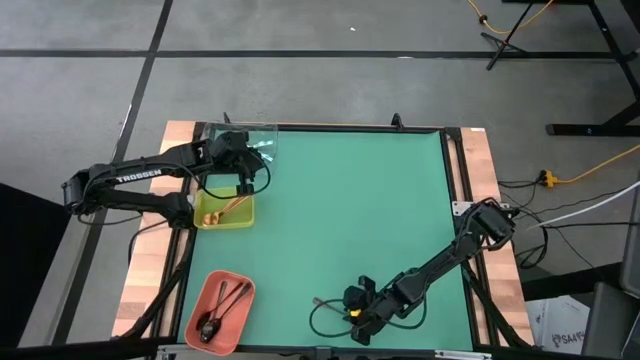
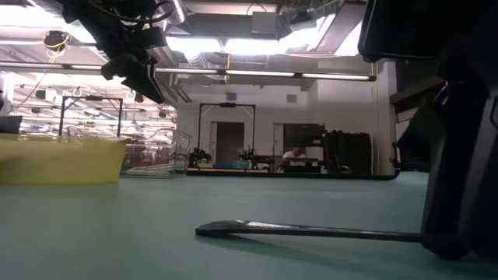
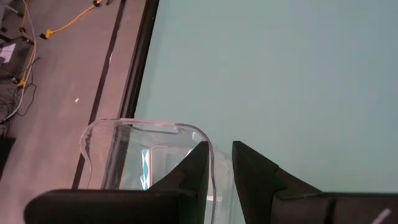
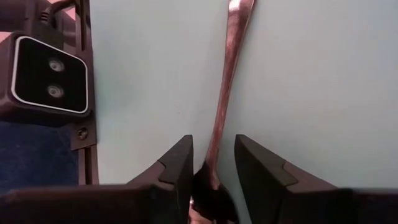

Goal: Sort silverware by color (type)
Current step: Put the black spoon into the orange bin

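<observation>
A: Right claw point(image 4: 212, 163)?
B: Low at the near edge of the green bench point(image 1: 360, 200), fingers narrowed on the handle of a spoon point(image 4: 225, 93). The spoon lies flat on the bench, handle between the fingers, bowl end near the claw. Low view shows it flat too point(image 2: 303, 229).
A: Finish?
B: Looks coppery in the wrist view; can't be sure.
A: Left claw point(image 3: 221, 163)?
B: Up at the far left corner, over the rim of the clear tray point(image 3: 146, 127). Fingers narrow with a small gap, the tray's clear wall between them; can't tell if they actually pinch it. No spoon in it that I can see.
A: Other silverware?
B: Copper-gold spoons point(image 1: 228, 208) in the yellow-green tray point(image 1: 247, 217), left side, just beside the clear tray. Dark spoons point(image 1: 222, 303) in the salmon-orange tray point(image 1: 202, 290), near left corner.
A: Anything in the clear tray?
B: Can't tell.
</observation>
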Controlling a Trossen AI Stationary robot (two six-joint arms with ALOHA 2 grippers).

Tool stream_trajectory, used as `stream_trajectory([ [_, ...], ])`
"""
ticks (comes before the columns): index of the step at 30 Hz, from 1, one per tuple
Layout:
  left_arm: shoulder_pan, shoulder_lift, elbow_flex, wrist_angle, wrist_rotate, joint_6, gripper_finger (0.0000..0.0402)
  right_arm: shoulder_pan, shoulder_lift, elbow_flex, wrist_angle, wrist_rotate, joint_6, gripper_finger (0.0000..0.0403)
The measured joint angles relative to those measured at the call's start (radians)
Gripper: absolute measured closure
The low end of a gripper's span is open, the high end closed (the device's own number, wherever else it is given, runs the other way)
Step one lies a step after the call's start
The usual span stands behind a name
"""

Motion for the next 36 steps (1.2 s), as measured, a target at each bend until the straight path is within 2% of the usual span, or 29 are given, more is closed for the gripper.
stream_trajectory([
  [22, 0.000, 0.000, 0.000, 0.000, 0.000, -0.003, 0.0337, 0.000, 0.002, 0.003, -0.049, -0.023, -0.021, 0.0291],
  [31, 0.000, 0.000, 0.000, 0.000, 0.000, -0.003, 0.0337, -0.001, 0.002, 0.002, -0.057, -0.023, -0.020, 0.0363],
  [36, 0.000, 0.000, 0.000, 0.000, 0.000, -0.003, 0.0337, -0.001, 0.002, 0.002, -0.057, -0.023, -0.017, 0.0388],
])
